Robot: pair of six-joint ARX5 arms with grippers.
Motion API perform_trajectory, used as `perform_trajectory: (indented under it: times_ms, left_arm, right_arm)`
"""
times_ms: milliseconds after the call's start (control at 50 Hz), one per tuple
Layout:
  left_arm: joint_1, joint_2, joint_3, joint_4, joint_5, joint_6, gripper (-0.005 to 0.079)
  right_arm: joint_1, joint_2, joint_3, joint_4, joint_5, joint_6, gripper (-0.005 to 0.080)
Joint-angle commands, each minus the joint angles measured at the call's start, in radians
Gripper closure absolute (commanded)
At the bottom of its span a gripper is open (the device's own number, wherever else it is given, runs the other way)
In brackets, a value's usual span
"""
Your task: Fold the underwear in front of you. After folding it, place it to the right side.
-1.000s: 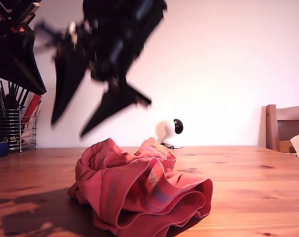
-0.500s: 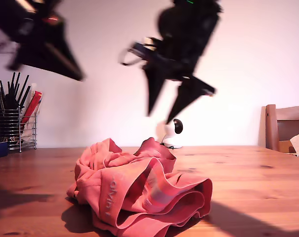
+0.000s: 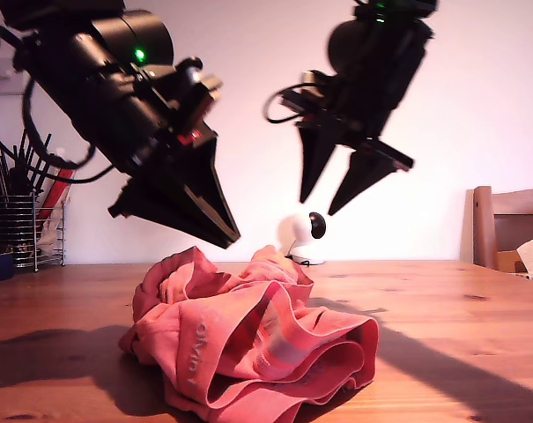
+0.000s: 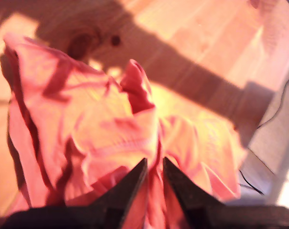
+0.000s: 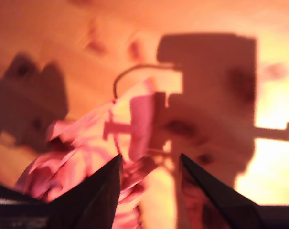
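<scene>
The coral-red underwear (image 3: pixel 248 344) lies crumpled in a heap on the wooden table (image 3: pixel 460 308), its paler lettered waistband facing the exterior view. My first gripper (image 3: pixel 226 238) hangs just above the heap's back, on the exterior view's left. Its jaws are almost together with only a thin slit, and nothing is between them. In the first wrist view, this gripper (image 4: pixel 154 161) points down at the underwear (image 4: pixel 101 124). My second gripper (image 3: pixel 318 207) is open, higher up and towards the exterior view's right. In the second wrist view, it (image 5: pixel 150 156) is above the underwear (image 5: pixel 87 148).
A small white camera (image 3: pixel 301 233) stands on the table behind the heap. A wire rack of utensils (image 3: pixel 24 225) is at the exterior view's far left. A wooden chair (image 3: pixel 511 225) is at its far right. Bare tabletop extends to the exterior view's right of the heap.
My first gripper swung down from the exterior view's upper left to just above the heap. My second gripper moved towards the exterior view's right. The underwear barely shifted.
</scene>
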State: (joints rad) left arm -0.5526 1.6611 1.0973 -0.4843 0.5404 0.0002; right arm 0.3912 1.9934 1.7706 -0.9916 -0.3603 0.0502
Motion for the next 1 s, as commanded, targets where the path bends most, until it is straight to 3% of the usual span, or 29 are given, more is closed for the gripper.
perform_trajectory:
  times_ms: [0, 300, 620, 980]
  left_arm:
    - [-0.019, 0.032, 0.001, 0.020, 0.001, -0.028, 0.0663]
    - [-0.078, 0.063, 0.001, 0.037, -0.004, -0.053, 0.0644]
    - [-0.092, 0.068, 0.001, 0.029, -0.159, -0.052, 0.0551]
    - [-0.131, 0.105, 0.001, 0.021, -0.122, -0.058, 0.0534]
  right_arm:
    - [0.005, -0.016, 0.001, 0.008, -0.008, -0.008, 0.0412]
    - [0.005, -0.016, 0.001, 0.016, -0.010, -0.022, 0.0412]
    - [0.005, -0.016, 0.001, 0.015, -0.034, -0.023, 0.0412]
    - [0.005, -0.016, 0.001, 0.014, -0.034, -0.023, 0.0412]
